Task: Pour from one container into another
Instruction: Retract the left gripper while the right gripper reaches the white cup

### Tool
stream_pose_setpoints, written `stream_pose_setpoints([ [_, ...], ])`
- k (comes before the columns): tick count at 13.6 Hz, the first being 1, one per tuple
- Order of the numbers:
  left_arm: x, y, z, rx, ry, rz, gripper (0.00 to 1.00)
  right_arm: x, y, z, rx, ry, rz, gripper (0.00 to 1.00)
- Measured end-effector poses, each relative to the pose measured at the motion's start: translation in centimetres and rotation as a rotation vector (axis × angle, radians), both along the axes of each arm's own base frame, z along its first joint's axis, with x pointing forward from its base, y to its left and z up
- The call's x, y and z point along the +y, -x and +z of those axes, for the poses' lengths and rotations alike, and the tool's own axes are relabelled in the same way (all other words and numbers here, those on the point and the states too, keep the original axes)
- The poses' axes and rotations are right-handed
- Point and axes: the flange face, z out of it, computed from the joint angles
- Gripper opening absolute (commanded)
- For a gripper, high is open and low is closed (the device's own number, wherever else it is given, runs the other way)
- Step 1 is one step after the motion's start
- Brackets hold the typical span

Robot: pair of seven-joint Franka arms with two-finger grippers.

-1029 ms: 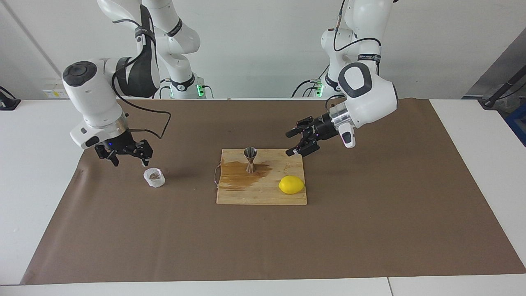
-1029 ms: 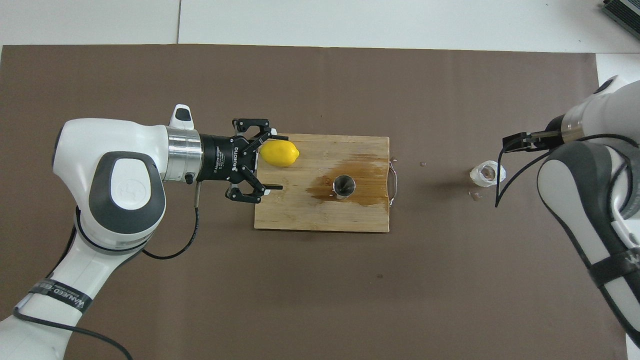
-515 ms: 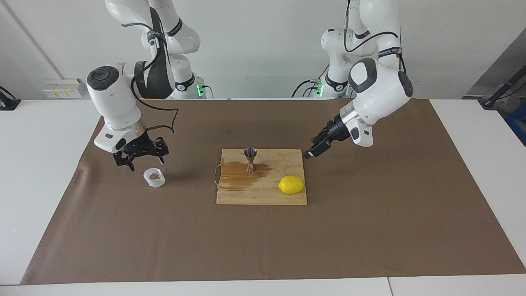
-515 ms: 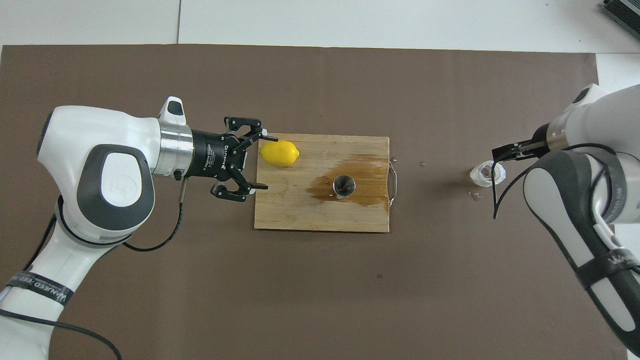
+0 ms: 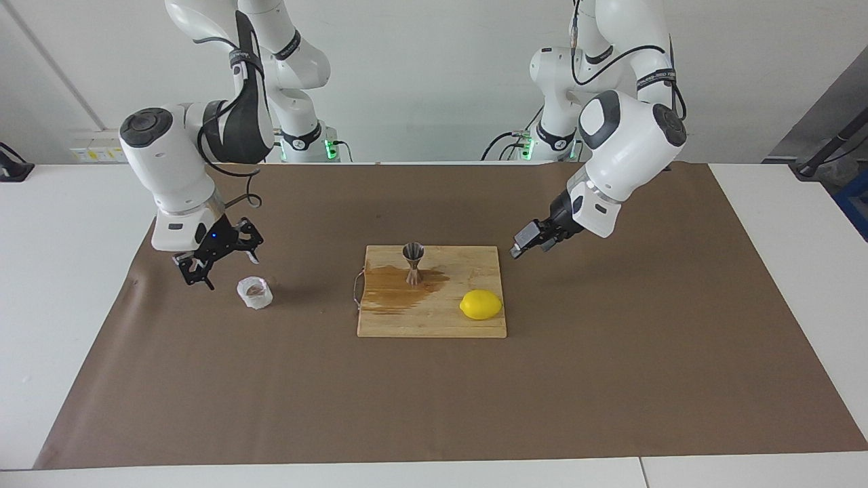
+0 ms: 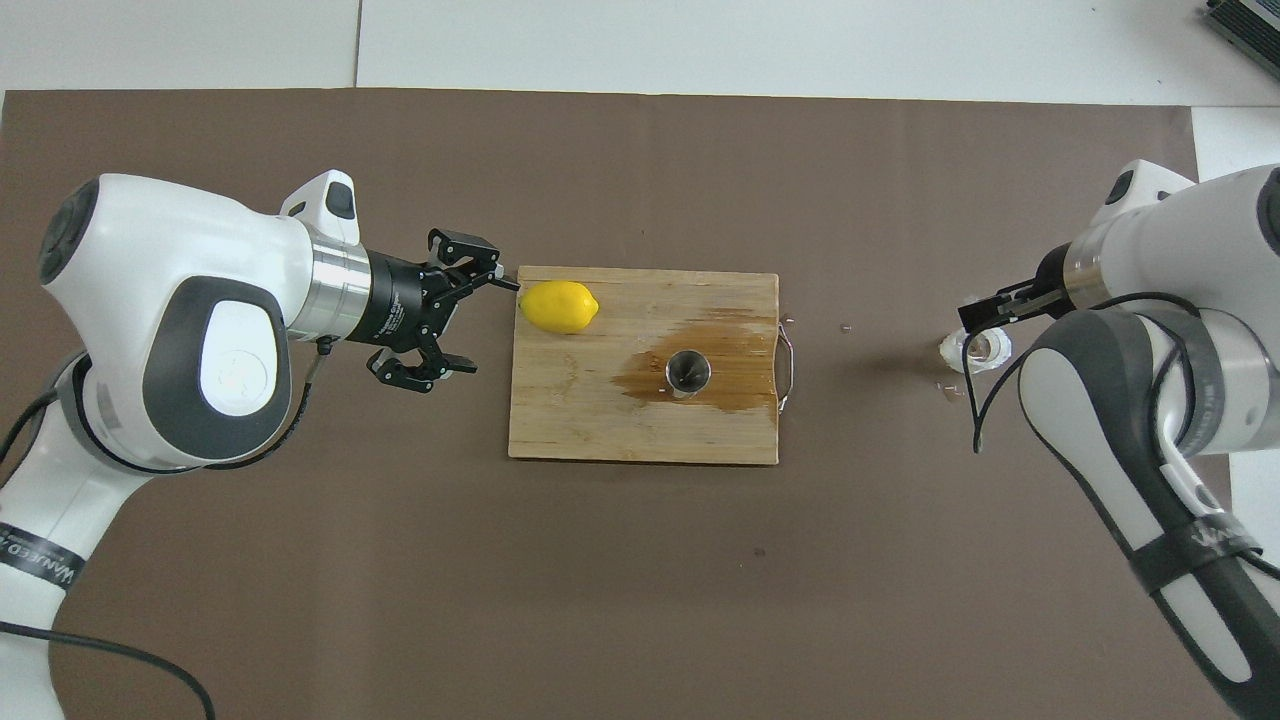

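Since earlier, left claw [image 6: 465,325] left the board [image 6: 600,430] (empty, open).

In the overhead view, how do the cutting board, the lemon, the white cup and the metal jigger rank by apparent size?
1. cutting board
2. lemon
3. white cup, partly hidden by the right arm
4. jigger

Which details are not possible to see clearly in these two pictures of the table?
- How full the steel jigger is: both views, its bowl is too small and dark.
- What the brownish contents of the white cup are: too small in the facing view; in the overhead view the right end effector overlaps it.
- Whether the wet stain on the wooden board is fresh: neither view shows it.
- Both arm bases: cut off by the overhead view's bottom edge.
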Motion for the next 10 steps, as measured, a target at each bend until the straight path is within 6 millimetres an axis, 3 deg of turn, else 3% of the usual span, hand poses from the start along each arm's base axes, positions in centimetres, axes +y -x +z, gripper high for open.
stream_pose_setpoints([
  [2, 0.5, -0.6, 1.4, -0.075, -0.094, -0.081, 1.0, 0.7, 0.0, -0.1, 0.001, 0.004, 0.074, 1.0],
  [6, 2.5, 0.0, 5.3, -0.086, -0.2, -0.148, 1.0, 5.1, 0.6, -0.8, 0.017, -0.001, 0.197, 1.0],
  [10, 7.7, 2.8, 9.8, -0.024, -0.243, -0.202, 1.0, 3.5, 2.1, -2.9, 0.064, 0.01, 0.341, 1.0],
])
